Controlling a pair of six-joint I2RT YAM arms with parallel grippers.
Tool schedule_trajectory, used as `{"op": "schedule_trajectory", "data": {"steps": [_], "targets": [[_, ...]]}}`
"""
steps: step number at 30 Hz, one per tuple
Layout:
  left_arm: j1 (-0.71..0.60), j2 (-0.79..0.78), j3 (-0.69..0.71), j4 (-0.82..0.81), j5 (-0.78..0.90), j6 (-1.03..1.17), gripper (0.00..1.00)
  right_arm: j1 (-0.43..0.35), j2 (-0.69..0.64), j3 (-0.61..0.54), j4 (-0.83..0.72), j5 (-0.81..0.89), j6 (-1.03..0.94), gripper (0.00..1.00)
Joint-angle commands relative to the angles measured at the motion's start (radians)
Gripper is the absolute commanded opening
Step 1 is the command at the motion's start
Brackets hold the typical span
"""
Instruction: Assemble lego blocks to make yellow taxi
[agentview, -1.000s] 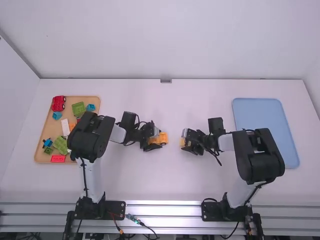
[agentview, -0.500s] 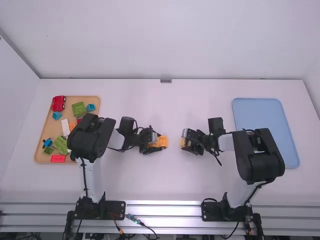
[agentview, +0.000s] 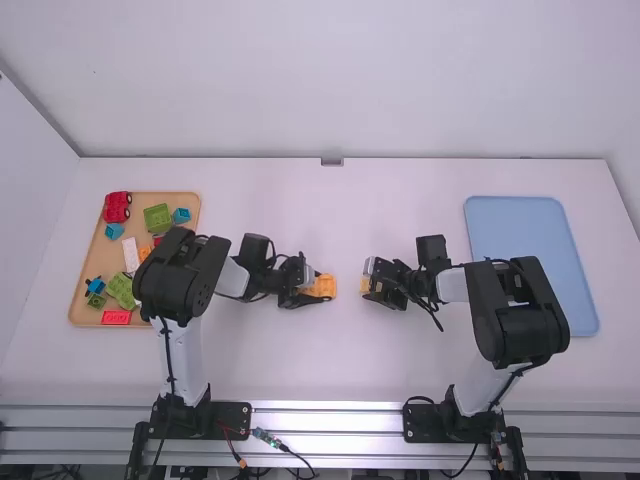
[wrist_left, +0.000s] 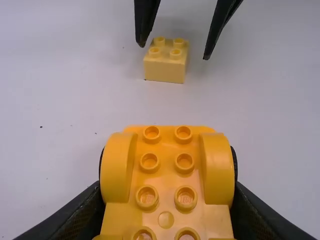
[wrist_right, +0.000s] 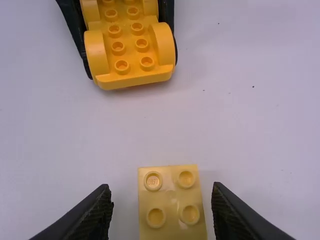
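Left of the middle, my left gripper holds the orange-yellow car base from its sides. In the left wrist view the gripper has its fingers against both sides of the studded car base. Across a small gap, my right gripper stands around a pale yellow block. That two-by-two block sits between the spread fingers of the right gripper in the right wrist view, with space on each side. Base and block are apart.
A wooden tray at the left carries red, green, blue, white and orange pieces, partly behind the left arm. On the right lies a blue tray, with the right arm over its near left part.
The left gripper has shifted slightly toward the near table edge and turned a little. It now holds the car base, which has barely moved. The right arm has kept still.
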Motion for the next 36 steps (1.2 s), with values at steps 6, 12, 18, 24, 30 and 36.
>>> {"op": "schedule_trajectory", "data": {"steps": [6, 12, 18, 24, 30, 36], "targets": [[0.008, 0.019, 0.043, -0.126, -0.091, 0.008, 0.48, -0.001, 0.004, 0.011, -0.003, -0.006, 0.002, 0.47], [0.007, 0.019, 0.024, -0.087, -0.09, 0.009, 0.48, -0.001, 0.004, 0.011, -0.003, -0.006, 0.003, 0.46], [0.007, 0.019, -0.018, -0.006, -0.091, 0.009, 0.49, -0.001, 0.004, 0.011, -0.003, -0.006, 0.002, 0.44], [0.008, 0.019, -0.012, -0.017, -0.089, 0.009, 0.49, -0.001, 0.004, 0.011, -0.021, 0.02, 0.0, 0.44], [0.006, 0.019, 0.015, -0.068, -0.086, 0.009, 0.48, -0.001, 0.006, 0.01, -0.019, 0.024, -0.019, 0.45], [0.006, 0.019, 0.005, -0.049, -0.086, 0.009, 0.48, -0.002, 0.064, 0.013, 0.04, 0.006, -0.019, 0.48]]}}
